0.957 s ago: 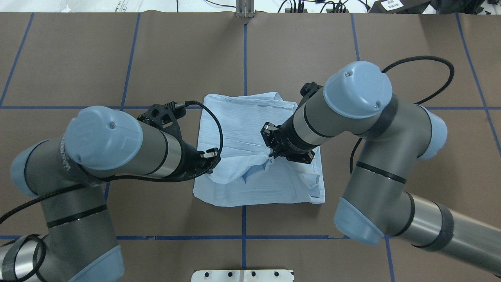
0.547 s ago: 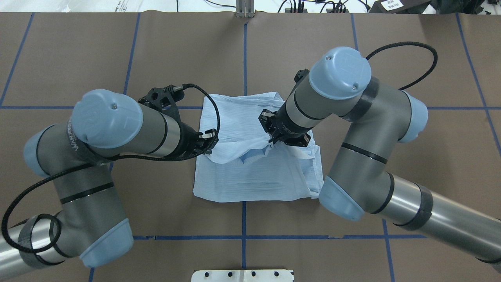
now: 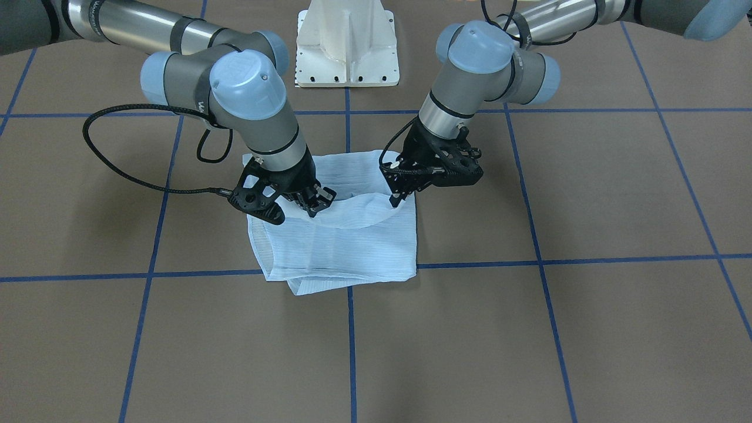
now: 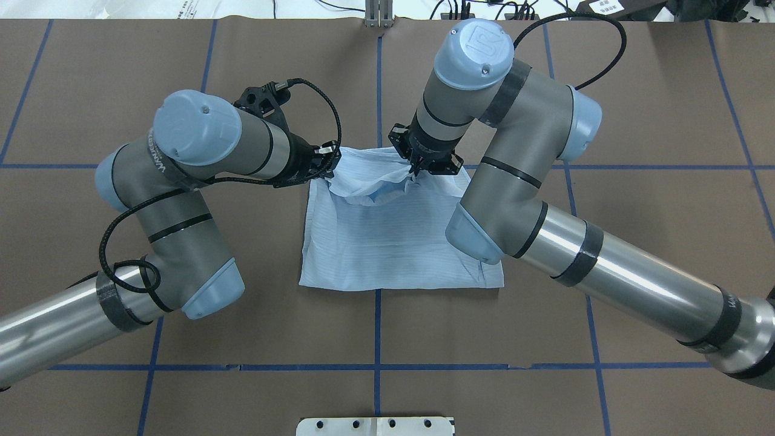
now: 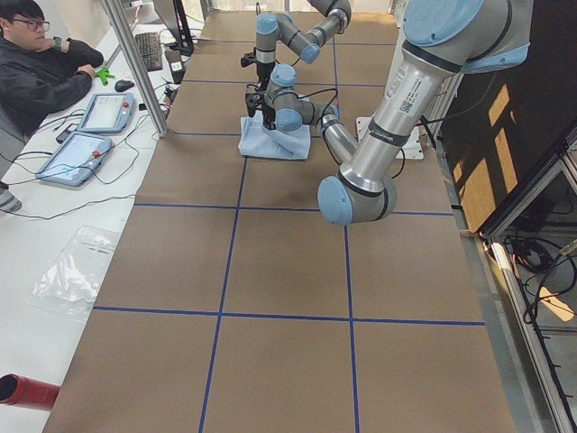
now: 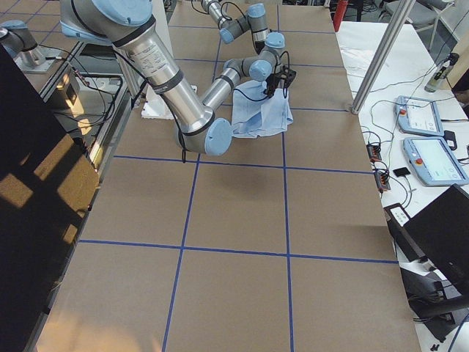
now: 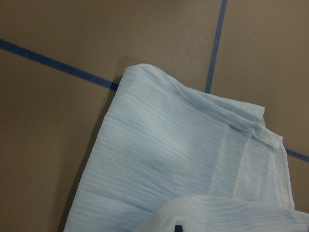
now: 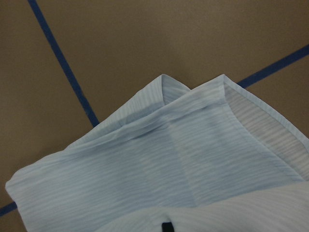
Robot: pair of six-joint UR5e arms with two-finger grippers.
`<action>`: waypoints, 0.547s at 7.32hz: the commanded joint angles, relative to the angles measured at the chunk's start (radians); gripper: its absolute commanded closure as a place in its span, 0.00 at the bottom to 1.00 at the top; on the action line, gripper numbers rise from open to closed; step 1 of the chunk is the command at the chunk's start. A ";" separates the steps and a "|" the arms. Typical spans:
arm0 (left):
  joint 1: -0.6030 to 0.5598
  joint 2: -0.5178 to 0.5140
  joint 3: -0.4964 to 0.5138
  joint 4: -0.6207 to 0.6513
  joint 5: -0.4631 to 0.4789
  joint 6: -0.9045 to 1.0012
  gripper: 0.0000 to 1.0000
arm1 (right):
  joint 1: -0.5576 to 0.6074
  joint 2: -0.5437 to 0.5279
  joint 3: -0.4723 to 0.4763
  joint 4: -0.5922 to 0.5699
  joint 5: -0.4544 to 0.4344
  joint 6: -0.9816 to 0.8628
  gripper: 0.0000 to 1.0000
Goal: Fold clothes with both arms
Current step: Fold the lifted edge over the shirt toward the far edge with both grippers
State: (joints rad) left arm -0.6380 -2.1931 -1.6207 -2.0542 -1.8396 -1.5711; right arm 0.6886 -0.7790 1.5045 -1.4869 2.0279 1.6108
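The light blue striped shirt (image 4: 393, 242) lies folded in a rough square at the table's middle. My left gripper (image 4: 329, 169) is shut on a raised fold of it at the far left corner. My right gripper (image 4: 416, 171) is shut on the same fold at the far edge, right of centre. The fold hangs slack between them. In the front-facing view the left gripper (image 3: 395, 201) is on the right, the right gripper (image 3: 311, 207) on the left, and the shirt (image 3: 341, 247) is below them. Both wrist views show the shirt (image 7: 159, 159) (image 8: 159, 164) beneath.
The table is covered in brown paper (image 4: 636, 242) with blue tape lines. The white pedestal base (image 3: 348, 44) stands at the robot's side. In the exterior left view an operator (image 5: 41, 68) sits beside control tablets (image 5: 77, 153) off the table's far side.
Both grippers have moved away from the robot, carrying the raised fold from the shirt's middle to its far edge. Both stay shut on the cloth.
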 commanded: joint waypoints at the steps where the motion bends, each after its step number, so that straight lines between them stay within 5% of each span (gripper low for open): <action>1: -0.041 -0.034 0.105 -0.081 -0.001 0.000 1.00 | 0.015 0.021 -0.056 0.000 0.002 -0.022 1.00; 4: -0.069 -0.057 0.211 -0.141 -0.003 0.040 1.00 | 0.028 0.089 -0.240 0.158 -0.003 -0.019 1.00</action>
State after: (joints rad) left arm -0.6970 -2.2431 -1.4436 -2.1780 -1.8421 -1.5480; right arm 0.7109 -0.7140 1.3510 -1.4264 2.0262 1.5904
